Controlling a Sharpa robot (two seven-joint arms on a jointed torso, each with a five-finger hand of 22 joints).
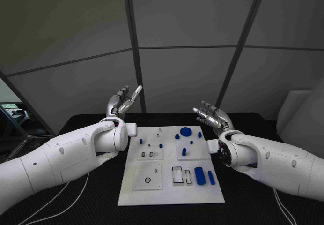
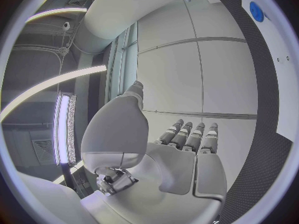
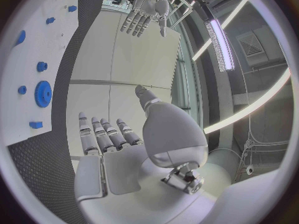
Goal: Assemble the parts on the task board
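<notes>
Head view shows our left hand and right hand raised, fingers spread, holding nothing — probably a ready pose; the task board lies on the surface between them, blue parts untouched.

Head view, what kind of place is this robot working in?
Probably a robotics lab test cell: grey panel walls enclose a black table with a white task board of small blue parts, and both hands, left and right, raised open.
</notes>
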